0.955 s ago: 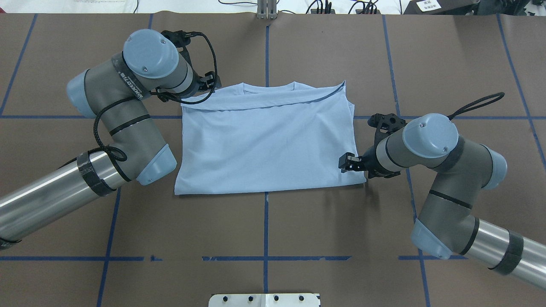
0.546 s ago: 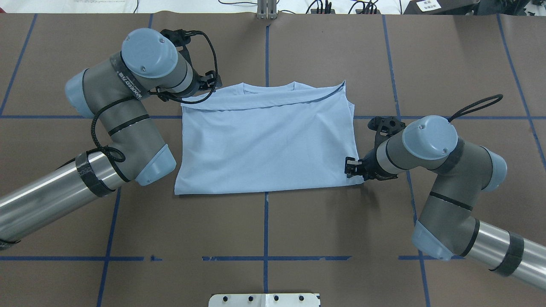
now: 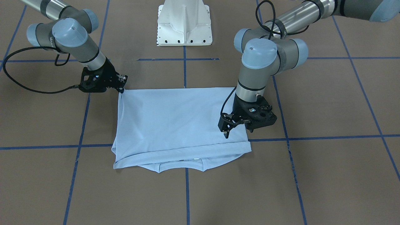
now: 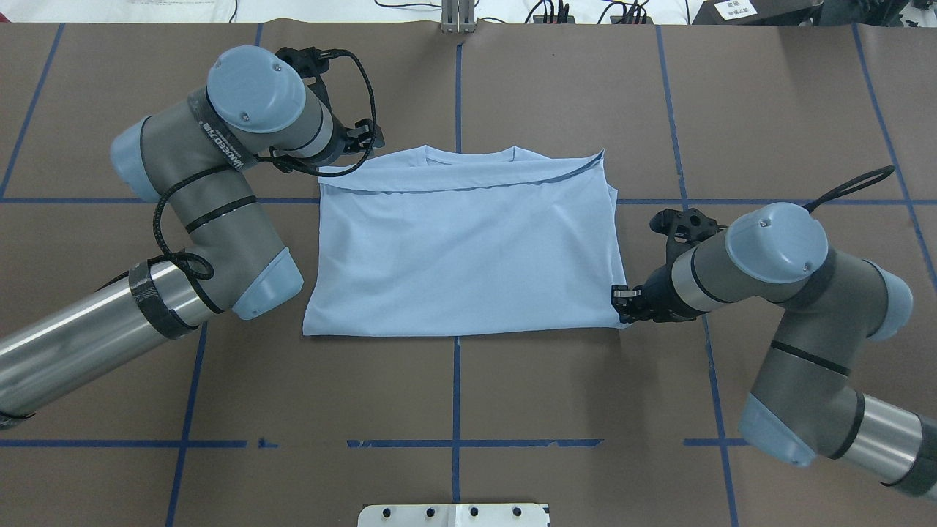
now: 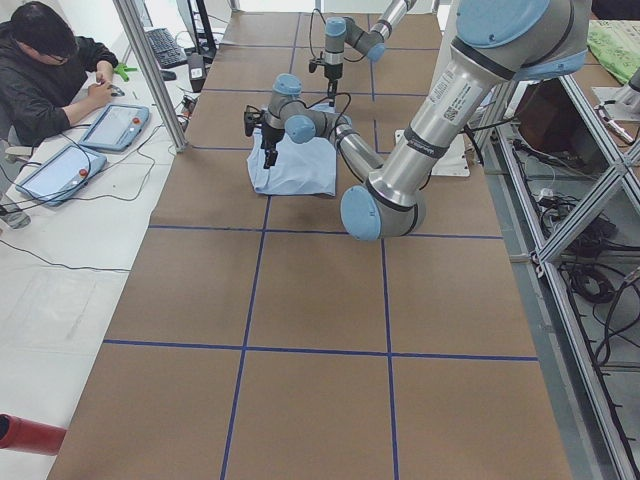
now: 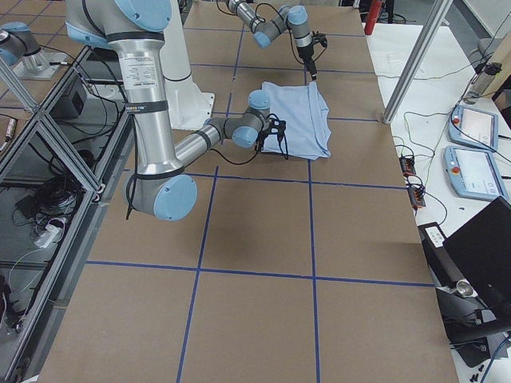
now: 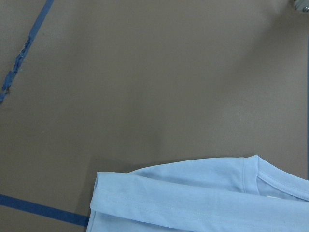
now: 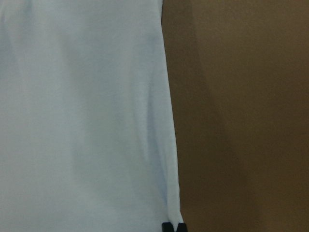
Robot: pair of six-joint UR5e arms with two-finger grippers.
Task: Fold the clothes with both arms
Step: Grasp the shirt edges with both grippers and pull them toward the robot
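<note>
**Q:** What is recorded in the front-facing view?

**A:** The T-shirt is seen folded flat on the table, with the collar turned away from the robot. The right gripper is set at the shirt's corner on the robot's side. The left gripper is pointed down at the cloth near the opposite, far corner. Its fingers are spread wide.

**Q:** And overhead?

**A:** The T-shirt is centred between the two arms. The right gripper is found at the near right corner, and the left gripper by the far left corner.

**Q:** What is added by the side views?

**A:** The T-shirt is shown lying flat from the left end, and the same is shown from the right end. No finger state is judged there.

**Q:** And the wrist cameras?

**A:** In the left wrist view only a folded corner of the T-shirt, part of the collar and bare table are shown. In the right wrist view the fingertips are seen pressed together on the shirt's edge, so the cloth is pinched there.
</note>
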